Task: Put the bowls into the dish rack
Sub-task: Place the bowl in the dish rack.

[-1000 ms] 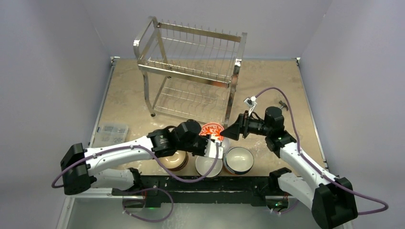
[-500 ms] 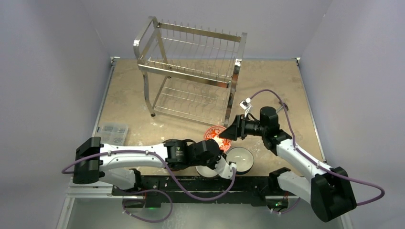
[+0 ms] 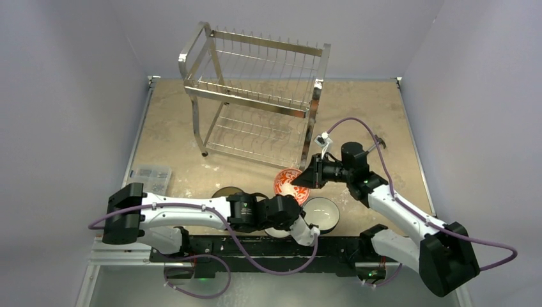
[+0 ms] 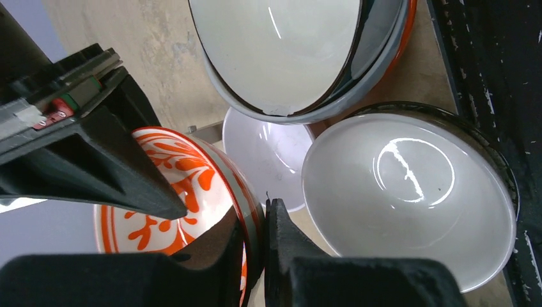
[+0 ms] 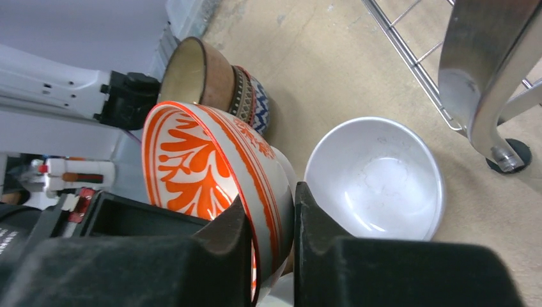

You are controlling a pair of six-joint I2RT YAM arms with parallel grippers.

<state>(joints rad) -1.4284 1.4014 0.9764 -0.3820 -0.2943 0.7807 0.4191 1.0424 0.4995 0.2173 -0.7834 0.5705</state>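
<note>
So progress-wise this is basically square one. The dish rack (image 3: 252, 97) in the top middle of the overhead view has nothing on either tier as far as I can see, just bare wire. All the bowls are bunched at the bottom middle of that view, close to the rack. The one in play is the orange-patterned bowl (image 5: 192, 160), held up on edge between the two arms. The left gripper (image 4: 255, 220) is clenched on its rim, with the wall sandwiched between the fingers at the bottom of the left wrist view. The right gripper (image 5: 271, 201) pinches the same bowl's wall from the other side, both fingers pressed against it in the right wrist view. Looks to me like a hand-off, with neither side let go yet. On the table (image 3: 364, 109) around it there's a pale-rimmed white bowl (image 4: 409, 198) at the right of the left wrist view and a small white bowl (image 5: 374, 176) near the rack's foot. There's also a brown bowl (image 5: 204, 73) stacked on a blue-patterned one at the upper left of the right wrist view, and a grey-rimmed bowl (image 4: 287, 51) at the top of the left wrist view. Can't get a full count since the left arm covers some. So zero loaded, one probably headed for the rack, and everything else left to do.
</note>
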